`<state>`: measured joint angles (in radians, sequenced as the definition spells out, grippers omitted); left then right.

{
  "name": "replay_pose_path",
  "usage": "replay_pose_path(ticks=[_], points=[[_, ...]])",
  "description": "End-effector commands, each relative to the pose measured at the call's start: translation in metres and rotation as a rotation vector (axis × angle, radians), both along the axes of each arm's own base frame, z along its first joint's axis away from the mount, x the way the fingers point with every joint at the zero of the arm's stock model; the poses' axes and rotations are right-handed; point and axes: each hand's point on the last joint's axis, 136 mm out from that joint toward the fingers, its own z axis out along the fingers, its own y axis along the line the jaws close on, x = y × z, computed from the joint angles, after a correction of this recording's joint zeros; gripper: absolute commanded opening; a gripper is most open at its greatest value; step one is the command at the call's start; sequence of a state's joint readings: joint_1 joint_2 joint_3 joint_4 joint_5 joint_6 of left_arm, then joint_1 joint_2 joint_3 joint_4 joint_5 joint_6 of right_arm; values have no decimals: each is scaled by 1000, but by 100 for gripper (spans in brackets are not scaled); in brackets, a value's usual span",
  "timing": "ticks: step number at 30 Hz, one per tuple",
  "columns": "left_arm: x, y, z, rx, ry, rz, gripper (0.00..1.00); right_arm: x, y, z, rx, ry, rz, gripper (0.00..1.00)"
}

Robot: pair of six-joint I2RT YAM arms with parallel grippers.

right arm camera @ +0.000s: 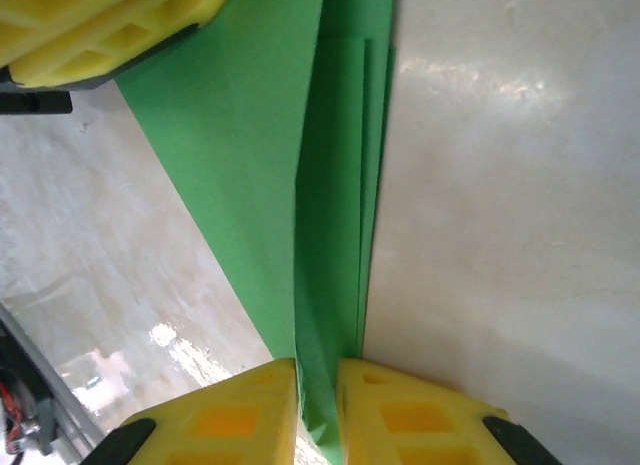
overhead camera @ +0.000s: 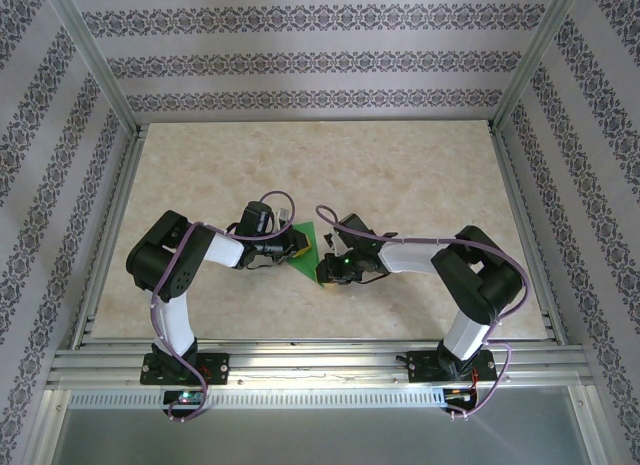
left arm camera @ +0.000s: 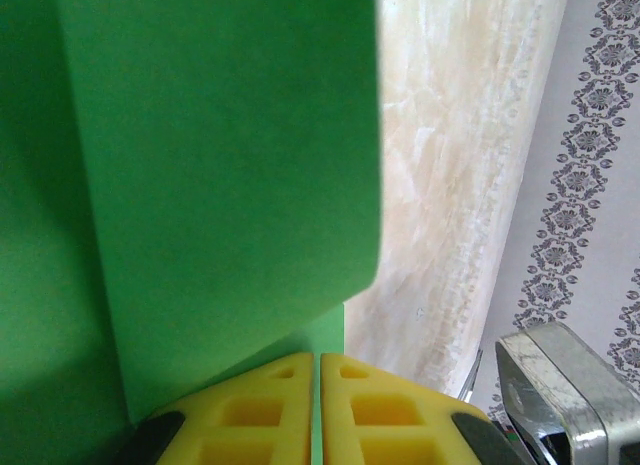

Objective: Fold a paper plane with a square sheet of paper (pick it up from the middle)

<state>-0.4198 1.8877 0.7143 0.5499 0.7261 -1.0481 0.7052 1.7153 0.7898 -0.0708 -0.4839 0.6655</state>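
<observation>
1. Left fingers point(left arm camera: 300, 380) are clamping shut on the square sheet of paper point(left arm camera: 220, 165), with a flap rising just ahead of them.
2. Right fingers point(right arm camera: 285, 385) are sitting narrowly parted, straddling the sheet's layered folded strip; can't tell whether they're pinching it.
3. The strip's long axis is running straight away from the right fingers, toward the left ones.
4. The sheet is lying mid-worktop point(overhead camera: 400, 175), between both arms and nearer the near edge.

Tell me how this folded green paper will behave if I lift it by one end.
Likely floppy: the green paper bends beyond the left gripper. Probably stiffer along its layered folds. Light, so it may slide on the smooth table.
</observation>
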Motion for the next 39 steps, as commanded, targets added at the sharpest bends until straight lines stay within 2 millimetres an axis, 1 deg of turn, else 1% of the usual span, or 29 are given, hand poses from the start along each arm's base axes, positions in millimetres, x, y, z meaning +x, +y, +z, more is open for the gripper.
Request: replay_pose_path(ticks=[1, 3, 4, 8, 12, 15, 17, 19, 24, 26, 28, 31, 37, 39], points=[[-19, 7, -31, 54, 94, 9, 10, -13, -21, -17, -141, 5, 27, 19], [-20, 6, -31, 53, 99, 2, 10, -13, -23, -17, -167, -9, 35, 19], [-19, 6, -29, 50, 95, 2, 10, -12, -23, -16, -169, -18, 40, 17], [-19, 7, -30, 56, 96, 8, 10, -13, -19, -14, -149, -7, 48, 12], [-20, 8, -28, 48, 89, 11, 10, -15, -16, -12, -118, -2, 43, 9], [-23, 9, -32, 59, 101, 11, 10, -16, -17, -11, -103, 9, 32, 7], [-21, 8, -31, 51, 97, 6, 10, -17, -18, -11, -90, 13, 25, 7], [-21, 8, -30, 50, 94, 8, 10, -17, -18, -13, -75, 24, 16, 4], [-22, 10, -32, 56, 92, 18, 10, -20, -17, -14, -35, 48, -6, 8], [-23, 11, -35, 61, 96, 18, 9, -22, -18, -13, -24, 52, -9, 11], [-25, 13, -38, 66, 101, 27, 9, -24, -15, -11, 3, 47, 3, 12], [-26, 15, -41, 64, 107, 46, 10, -24, -18, -12, -16, 34, 11, 12], [-27, 15, -43, 73, 112, 37, 9, -26, -20, -9, -14, 32, 16, 4], [-27, 17, -44, 94, 114, 38, 9, -28, -22, -10, -24, 31, 20, 4]])
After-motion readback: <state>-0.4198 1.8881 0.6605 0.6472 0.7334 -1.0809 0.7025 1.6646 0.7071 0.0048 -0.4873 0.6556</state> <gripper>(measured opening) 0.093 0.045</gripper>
